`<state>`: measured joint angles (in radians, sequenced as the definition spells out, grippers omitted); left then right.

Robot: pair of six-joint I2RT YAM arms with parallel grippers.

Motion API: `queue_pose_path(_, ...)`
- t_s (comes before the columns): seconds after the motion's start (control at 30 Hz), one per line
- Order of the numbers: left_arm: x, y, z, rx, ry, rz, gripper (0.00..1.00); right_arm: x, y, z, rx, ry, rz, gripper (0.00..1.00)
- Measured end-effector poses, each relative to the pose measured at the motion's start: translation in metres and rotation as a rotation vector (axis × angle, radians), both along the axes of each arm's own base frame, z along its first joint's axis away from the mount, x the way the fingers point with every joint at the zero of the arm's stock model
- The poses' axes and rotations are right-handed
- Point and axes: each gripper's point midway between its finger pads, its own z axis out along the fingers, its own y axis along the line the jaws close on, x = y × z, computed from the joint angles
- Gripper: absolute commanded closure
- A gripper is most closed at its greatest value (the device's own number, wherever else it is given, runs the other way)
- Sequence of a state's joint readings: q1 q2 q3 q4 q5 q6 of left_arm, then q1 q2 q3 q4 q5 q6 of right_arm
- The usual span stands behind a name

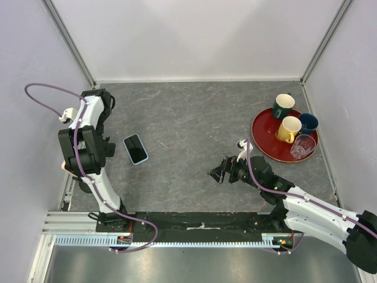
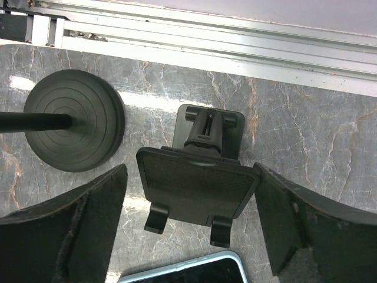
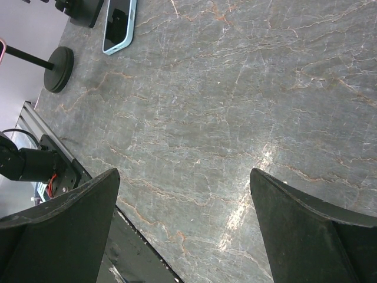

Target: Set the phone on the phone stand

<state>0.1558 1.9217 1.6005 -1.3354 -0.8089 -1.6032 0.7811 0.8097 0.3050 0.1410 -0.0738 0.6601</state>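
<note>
The table had a grey, marble-veined top, and nearly everything resting on it was gathered at the left side or in the far right corner. On the left, a phone in a light-blue case lay flat with its dark screen up, one corner just short of the front feet of a black folding stand, and close beside that stand, not touching it, sat the round ribbed disc base of another object with its thin post. Well apart from these, a round red tray rested flat in the far right corner.
</note>
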Motion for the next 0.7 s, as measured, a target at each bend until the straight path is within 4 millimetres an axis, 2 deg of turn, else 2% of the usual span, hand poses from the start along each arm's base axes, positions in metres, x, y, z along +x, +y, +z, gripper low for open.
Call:
queue_pose_path(0.23,-0.001,0.000,0.002,-0.002,0.002,-0.008,0.03,0.000,0.000,-0.002,-0.003,0.002,0.000,0.02)
queue_pose_path(0.33,-0.001,-0.001,0.009,-0.001,-0.013,-0.015,0.03,0.000,0.000,-0.002,-0.003,0.002,0.001,0.02)
queue_pose_path(0.53,0.000,-0.007,0.039,0.014,-0.090,-0.046,0.02,0.000,0.000,-0.001,-0.002,0.001,0.001,0.02)
queue_pose_path(0.7,0.015,-0.018,0.074,0.030,-0.176,-0.113,0.02,-0.001,-0.001,0.002,0.007,-0.009,0.001,0.02)
